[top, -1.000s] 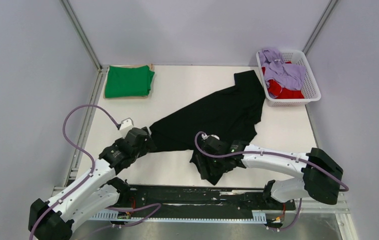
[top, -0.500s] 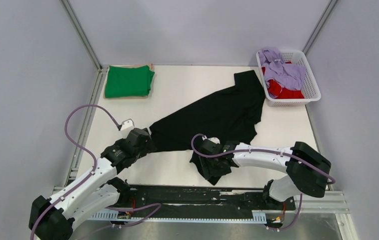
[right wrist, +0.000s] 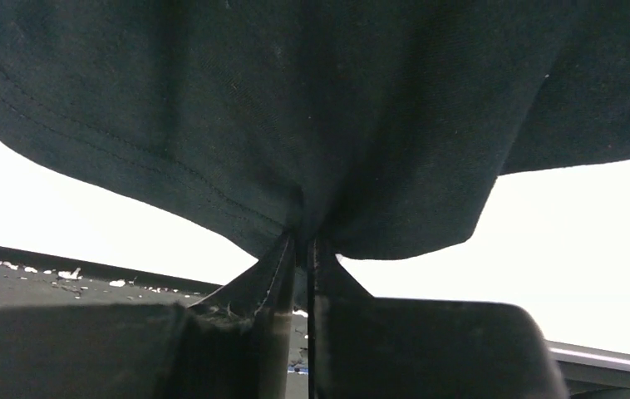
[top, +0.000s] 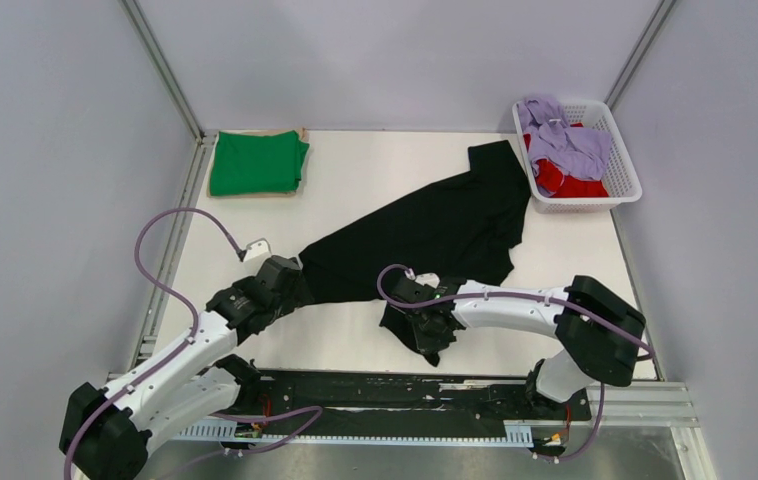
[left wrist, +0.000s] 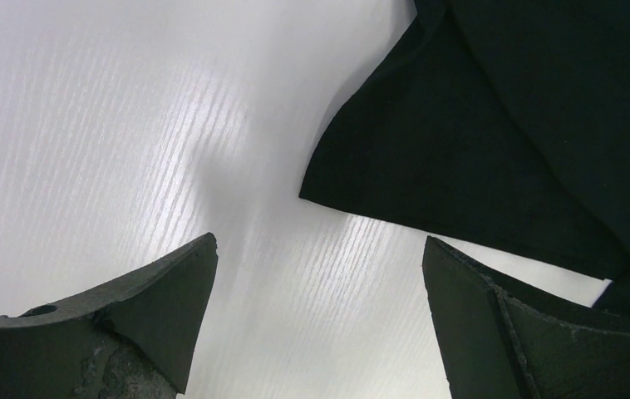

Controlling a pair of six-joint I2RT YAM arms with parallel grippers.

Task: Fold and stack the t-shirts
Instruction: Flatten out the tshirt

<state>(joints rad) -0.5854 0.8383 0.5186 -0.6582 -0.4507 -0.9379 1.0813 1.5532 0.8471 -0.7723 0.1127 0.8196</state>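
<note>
A black t-shirt lies spread aslant across the white table, from the basket down toward the arms. My right gripper is shut on its near hem; the wrist view shows the black t-shirt bunched into my right gripper. My left gripper sits at the shirt's left corner, and in its wrist view my left gripper is open over bare table, the black t-shirt corner just beyond its fingers. A green t-shirt lies folded at the back left. Lavender and red t-shirts fill the basket.
A white lattice basket stands at the table's back right corner. Grey walls and metal frame posts close in the table on three sides. A black rail with the arm bases runs along the near edge.
My right gripper has shut on the black shirt's near hem, and its arm has drawn in a little to the left. The left arm has barely moved.
</note>
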